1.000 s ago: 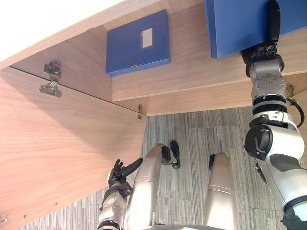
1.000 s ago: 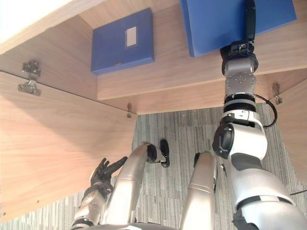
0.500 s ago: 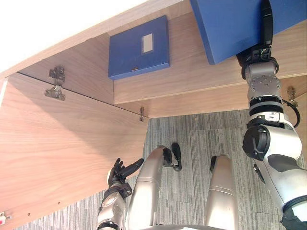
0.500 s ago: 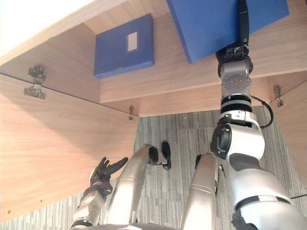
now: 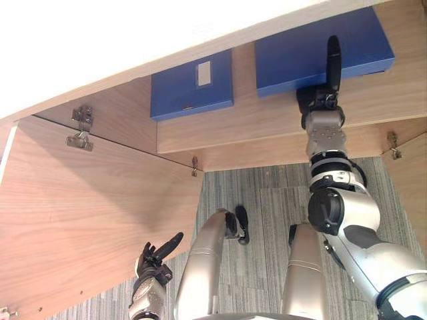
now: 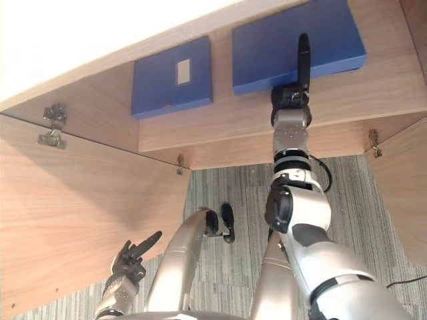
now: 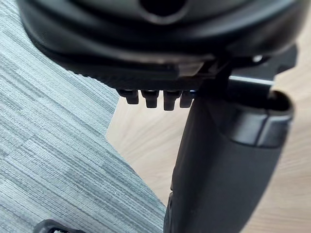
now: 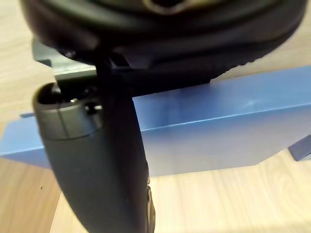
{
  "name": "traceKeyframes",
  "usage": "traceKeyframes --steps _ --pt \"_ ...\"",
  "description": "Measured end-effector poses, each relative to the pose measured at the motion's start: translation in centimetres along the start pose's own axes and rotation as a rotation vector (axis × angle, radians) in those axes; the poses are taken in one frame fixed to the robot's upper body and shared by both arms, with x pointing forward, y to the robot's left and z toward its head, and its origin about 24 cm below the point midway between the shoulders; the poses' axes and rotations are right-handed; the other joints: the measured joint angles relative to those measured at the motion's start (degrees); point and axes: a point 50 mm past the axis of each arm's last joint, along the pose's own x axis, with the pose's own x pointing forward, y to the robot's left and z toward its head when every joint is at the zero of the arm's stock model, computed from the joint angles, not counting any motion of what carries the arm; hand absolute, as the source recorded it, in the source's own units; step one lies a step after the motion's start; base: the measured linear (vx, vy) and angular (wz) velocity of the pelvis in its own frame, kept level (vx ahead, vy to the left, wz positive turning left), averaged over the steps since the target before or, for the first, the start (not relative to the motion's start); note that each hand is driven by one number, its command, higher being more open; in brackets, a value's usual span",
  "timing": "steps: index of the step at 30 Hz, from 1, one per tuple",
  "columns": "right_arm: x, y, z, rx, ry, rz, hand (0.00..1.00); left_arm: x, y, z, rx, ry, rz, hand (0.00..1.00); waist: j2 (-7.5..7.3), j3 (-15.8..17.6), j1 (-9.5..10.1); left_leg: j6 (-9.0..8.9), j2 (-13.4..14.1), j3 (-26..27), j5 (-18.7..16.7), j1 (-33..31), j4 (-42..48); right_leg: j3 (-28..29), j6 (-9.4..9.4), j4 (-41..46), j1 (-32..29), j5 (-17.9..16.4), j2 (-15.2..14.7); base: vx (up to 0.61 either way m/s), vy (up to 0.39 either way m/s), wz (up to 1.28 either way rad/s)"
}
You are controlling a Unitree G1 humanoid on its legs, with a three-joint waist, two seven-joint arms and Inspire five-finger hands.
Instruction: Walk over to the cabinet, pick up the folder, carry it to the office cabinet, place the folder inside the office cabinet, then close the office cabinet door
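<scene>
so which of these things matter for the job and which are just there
For the job:
folder, right hand on it, on the office cabinet shelf
the open door

Just there:
second blue folder, white label, beside it
left hand, idle and open, low by the door

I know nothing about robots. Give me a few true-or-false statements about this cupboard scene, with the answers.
1. Two blue folders lie on the cabinet shelf. True: a labelled folder and a plain folder.
2. The cabinet is closed. False: its left door stands wide open.
3. The right hand grips the folder with the white label. False: its thumb lies across the plain folder; the labelled folder sits apart, to its left.
4. The left hand holds nothing. True: it hangs low beside the open door, fingers relaxed.
5. The floor is bare wood. False: it is grey carpet.
</scene>
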Motion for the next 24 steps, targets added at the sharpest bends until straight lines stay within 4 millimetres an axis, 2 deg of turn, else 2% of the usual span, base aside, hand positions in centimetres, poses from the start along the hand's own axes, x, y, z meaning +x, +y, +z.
traceKeyframes --steps 4,5,7,9,10,12,14,15,19,22,24 --pt "-0.4 -1.4 -1.2 0.006 0.006 -0.024 1.00 0.1 0.3 -0.4 -0.011 0.019 0.024 1.00 -1.09 -0.41 -0.52 -0.15 0.29 0.12 -0.48 0.70 -0.26 0.03 0.08 -0.89 0.80 0.16 0.13 0.00 0.034 -0.06" --pt "-0.6 -1.8 -1.7 -0.058 0.007 -0.028 1.00 0.1 0.6 -0.5 -0.025 0.027 0.041 1.00 -1.62 -0.51 -0.92 -0.12 0.40 0.17 -0.61 0.86 -0.31 0.03 0.14 -1.21 1.01 0.20 0.21 0.00 0.036 -0.06" --pt "-0.8 -2.5 -2.0 -0.257 -0.004 -0.013 1.00 0.2 0.6 -0.8 -0.028 0.042 0.053 1.00 -2.08 -0.51 -1.14 -0.07 0.57 0.24 -0.81 1.17 -0.37 0.04 0.32 -1.72 1.40 0.30 0.46 0.00 0.035 -0.06" --pt "-1.1 -2.9 -2.9 -0.552 0.009 0.036 1.00 0.2 0.5 -1.0 -0.026 0.049 0.056 1.00 -2.72 -0.35 -1.82 -0.02 0.69 0.41 -0.87 1.73 -0.62 0.12 0.50 -2.41 2.02 0.55 0.59 0.00 0.042 -0.06" --pt "-1.2 -3.2 -3.1 -0.630 0.015 0.045 1.00 0.2 0.5 -1.0 -0.026 0.048 0.057 1.00 -2.88 -0.24 -1.99 -0.02 0.72 0.41 -0.89 2.04 -0.74 0.09 0.55 -2.66 2.38 0.61 0.62 0.00 0.038 -0.06" --pt "-1.4 -3.9 -3.8 -0.898 0.052 0.103 1.00 0.3 0.5 -0.9 -0.027 0.043 0.059 1.00 -3.51 -0.19 -2.84 -0.01 0.83 0.45 -0.94 2.64 -1.19 0.08 0.71 -3.39 3.00 0.94 0.75 -0.02 0.053 -0.07" --pt "-1.4 -4.2 -3.7 -1.115 0.070 0.174 1.00 0.3 0.4 -0.8 -0.023 0.036 0.053 1.00 -3.71 -0.10 -3.04 0.08 1.21 0.54 -1.00 2.69 -1.23 0.13 0.77 -3.83 3.07 1.30 0.95 -0.03 0.062 -0.09" --pt "-1.4 -4.3 -3.3 -1.279 0.072 0.226 1.00 0.3 0.4 -0.7 -0.011 0.031 0.047 1.00 -3.83 -0.06 -3.04 0.12 1.33 0.53 -1.02 2.72 -1.22 0.08 0.81 -4.00 3.17 1.42 1.01 -0.02 0.060 -0.05" --pt "-1.6 -4.2 -1.8 -1.726 0.020 0.353 1.00 0.3 0.4 -0.9 0.016 0.028 0.022 1.00 -4.36 0.16 -2.97 0.26 1.39 0.52 -1.07 2.86 -1.28 0.00 1.04 -4.48 3.44 1.62 1.02 -0.02 0.054 -0.01" --pt "-1.9 -4.3 -1.8 -1.943 -0.020 0.429 1.00 0.4 0.5 -0.5 0.059 0.011 0.013 1.00 -5.01 0.57 -3.03 0.33 1.39 0.58 -1.11 3.43 -1.60 -0.04 1.20 -4.98 4.13 1.71 0.99 -0.01 0.052 -0.01" --pt "-1.9 -4.4 -1.5 -2.021 -0.014 0.457 1.00 0.4 0.6 -0.4 0.071 0.007 0.007 1.00 -5.40 0.78 -2.92 0.47 1.38 0.59 -1.20 4.05 -1.89 -0.12 1.27 -5.48 4.84 1.74 0.96 0.00 0.045 -0.01"
